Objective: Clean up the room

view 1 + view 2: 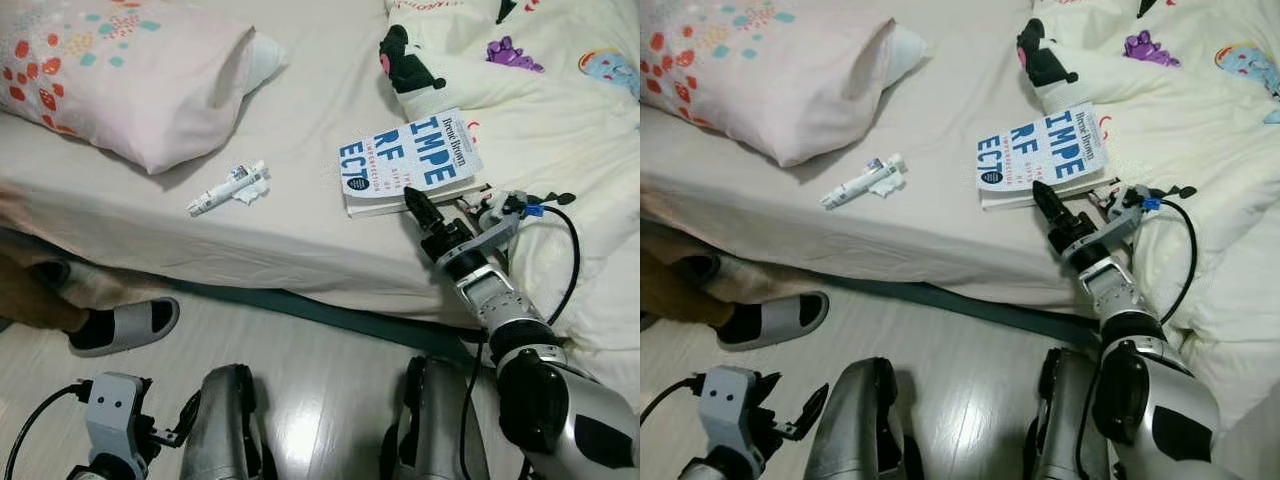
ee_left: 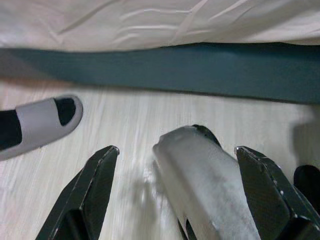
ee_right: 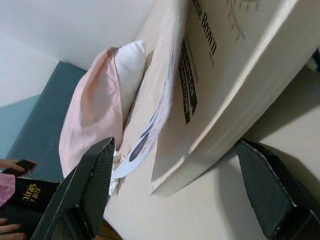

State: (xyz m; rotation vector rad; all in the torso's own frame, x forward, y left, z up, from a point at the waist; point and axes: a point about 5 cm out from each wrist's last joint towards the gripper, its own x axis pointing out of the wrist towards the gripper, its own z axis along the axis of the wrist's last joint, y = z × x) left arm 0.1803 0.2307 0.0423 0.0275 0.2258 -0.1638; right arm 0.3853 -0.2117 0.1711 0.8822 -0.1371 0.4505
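1. Right now, from the head views, your right hand (image 1: 413, 198) sits at the near edge of the book (image 1: 408, 157), which lies flat on the bed (image 1: 300, 235) beside the cartoon-print duvet (image 1: 560, 110). A small white tube (image 1: 228, 187) with a crumpled scrap lies left of the book, near the pink pillow (image 1: 120, 75). How the fingers stand is hard to judge from up here. The risk: push forward and you'll shove the book farther away into the duvet instead of getting a finger under it.

2. Also from the head views, a cable (image 1: 1180, 250) loops off the right wrist and drapes on the bedding. It could snag on the duvet when you lift. A person's foot in a grey slipper (image 1: 125, 325) stands on the floor at the near left, so watch any step sideways.

3. From the left wrist view, your left hand (image 2: 195, 155) hangs low over the wooden floor (image 2: 125, 130) with fingers wide and nothing between them. It points at the robot's own leg and the slipper, so it is idle.

4. From the right wrist view, the right fingers (image 3: 90, 190) are spread wide with the book's corner between them, not yet clamped. The cover curls up loose; closing now may pinch only the cover, and the pages would sag or slip out.
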